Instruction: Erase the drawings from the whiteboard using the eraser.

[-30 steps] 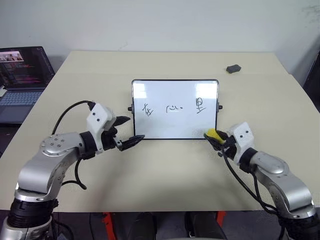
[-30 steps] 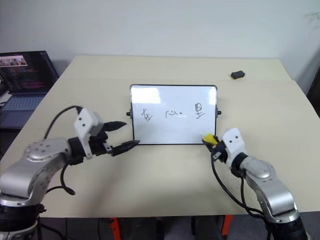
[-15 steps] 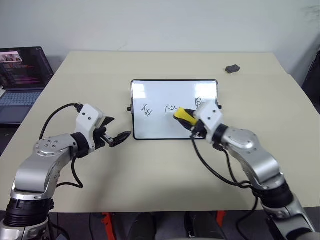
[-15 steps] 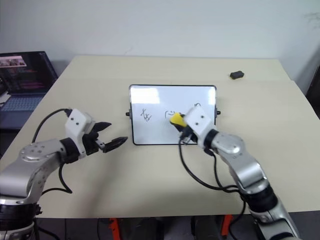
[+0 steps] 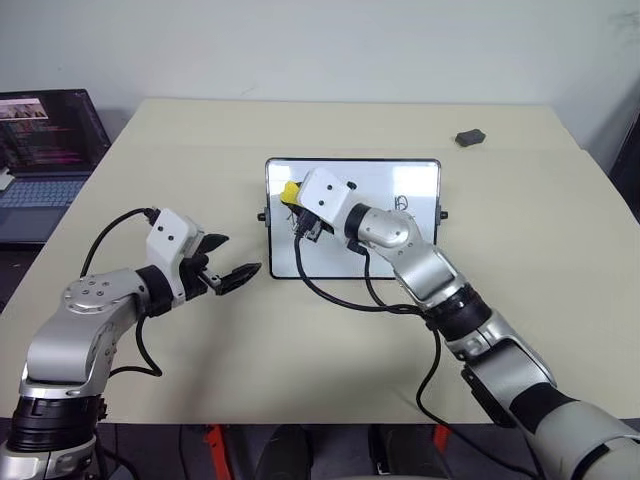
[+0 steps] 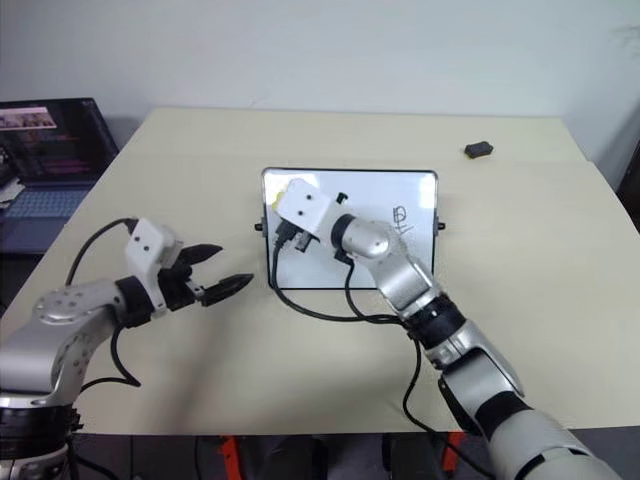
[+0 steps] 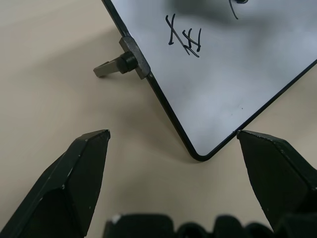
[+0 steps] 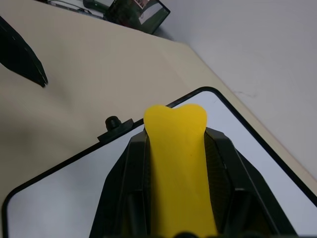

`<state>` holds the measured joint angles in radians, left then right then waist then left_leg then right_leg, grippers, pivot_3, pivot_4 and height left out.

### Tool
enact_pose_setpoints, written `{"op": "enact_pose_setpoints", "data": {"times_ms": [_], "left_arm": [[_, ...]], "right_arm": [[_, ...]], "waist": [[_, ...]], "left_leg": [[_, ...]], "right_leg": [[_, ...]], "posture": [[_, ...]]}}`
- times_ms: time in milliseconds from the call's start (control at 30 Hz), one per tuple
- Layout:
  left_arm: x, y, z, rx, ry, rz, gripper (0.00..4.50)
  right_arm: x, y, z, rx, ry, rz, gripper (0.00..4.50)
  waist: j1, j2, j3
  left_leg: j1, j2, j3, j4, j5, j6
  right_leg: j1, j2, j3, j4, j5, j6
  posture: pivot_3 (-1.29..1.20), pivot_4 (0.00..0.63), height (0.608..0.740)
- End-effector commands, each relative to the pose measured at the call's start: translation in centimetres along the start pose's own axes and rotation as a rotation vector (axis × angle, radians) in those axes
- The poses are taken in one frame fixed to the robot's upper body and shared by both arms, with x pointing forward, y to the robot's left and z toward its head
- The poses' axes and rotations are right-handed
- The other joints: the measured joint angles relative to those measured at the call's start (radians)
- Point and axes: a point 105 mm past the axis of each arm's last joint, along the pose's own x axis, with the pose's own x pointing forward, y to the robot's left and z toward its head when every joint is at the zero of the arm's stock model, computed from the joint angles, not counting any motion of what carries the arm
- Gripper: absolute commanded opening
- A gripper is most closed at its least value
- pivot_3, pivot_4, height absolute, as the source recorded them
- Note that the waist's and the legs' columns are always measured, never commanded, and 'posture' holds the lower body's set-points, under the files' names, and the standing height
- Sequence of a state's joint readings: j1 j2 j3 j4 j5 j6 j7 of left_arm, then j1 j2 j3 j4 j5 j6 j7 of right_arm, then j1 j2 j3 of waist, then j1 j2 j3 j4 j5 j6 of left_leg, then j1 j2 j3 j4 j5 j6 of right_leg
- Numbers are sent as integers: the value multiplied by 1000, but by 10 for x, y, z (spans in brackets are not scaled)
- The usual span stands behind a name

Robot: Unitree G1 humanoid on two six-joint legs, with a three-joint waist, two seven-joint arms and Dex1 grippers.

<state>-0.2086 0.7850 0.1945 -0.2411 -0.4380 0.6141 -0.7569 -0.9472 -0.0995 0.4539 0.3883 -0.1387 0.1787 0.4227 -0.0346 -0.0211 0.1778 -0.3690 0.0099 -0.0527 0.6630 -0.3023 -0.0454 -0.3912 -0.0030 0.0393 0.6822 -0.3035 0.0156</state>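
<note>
Beige table [image 5: 330, 350] — laptop [image 5: 45, 150] beside, white wall [image 5: 330, 45]

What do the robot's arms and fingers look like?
Both arms are shiny silver-grey metal with rounded joints and black bands. Each wrist carries a white boxy block, and loose black cables loop from it back along the arm. The left gripper has two black, pointed fingers shaped like wedges. The right gripper has black fingers too, ridged on the inside.
</note>
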Motion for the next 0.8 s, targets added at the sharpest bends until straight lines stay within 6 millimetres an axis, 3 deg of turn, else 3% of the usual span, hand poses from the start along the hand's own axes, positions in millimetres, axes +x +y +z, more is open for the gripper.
{"op": "enact_pose_setpoints", "data": {"times_ms": [33,133,233,367,567,667,800], "left_arm": [[0,-3,24,63,-81,-19,4500],[1,-6,27,58,-91,-48,4500],[2,-9,31,63,-97,-78,4500],[3,-4,33,73,-94,-71,4500],[2,-2,30,69,-81,-70,4500],[2,2,26,64,-70,-55,4500],[2,4,25,62,-66,-51,4500]], "right_arm": [[10,-16,6,-34,-36,-49,1111],[18,-11,-2,-54,-19,-29,1111],[19,7,-20,-56,28,48,1111],[11,41,-56,-72,131,190,1111],[0,67,-78,-70,193,301,1111],[2,60,-70,-81,150,264,1111],[11,27,-45,-81,57,105,1111]], "waist": [[-1,0,0],[-3,0,0],[-10,-1,-1],[-16,-2,-2],[-17,-4,-4],[-17,-4,-4],[-16,-4,-3]], "left_leg": [[0,0,0,0,0,0],[0,0,0,0,0,0],[0,0,1,0,0,0],[3,0,1,0,0,0],[7,0,1,3,0,0],[10,-1,0,3,1,0],[11,-1,-1,3,3,-1]], "right_leg": [[0,0,0,0,0,0],[0,0,0,0,0,0],[-1,0,0,0,0,0],[2,0,0,2,0,0],[3,0,1,10,0,0],[4,0,1,15,0,-1],[4,1,0,16,2,-3]], "posture": [[0,150,740],[0,150,740],[0,150,740],[0,150,740],[0,150,740],[0,150,740],[0,150,740]]}}
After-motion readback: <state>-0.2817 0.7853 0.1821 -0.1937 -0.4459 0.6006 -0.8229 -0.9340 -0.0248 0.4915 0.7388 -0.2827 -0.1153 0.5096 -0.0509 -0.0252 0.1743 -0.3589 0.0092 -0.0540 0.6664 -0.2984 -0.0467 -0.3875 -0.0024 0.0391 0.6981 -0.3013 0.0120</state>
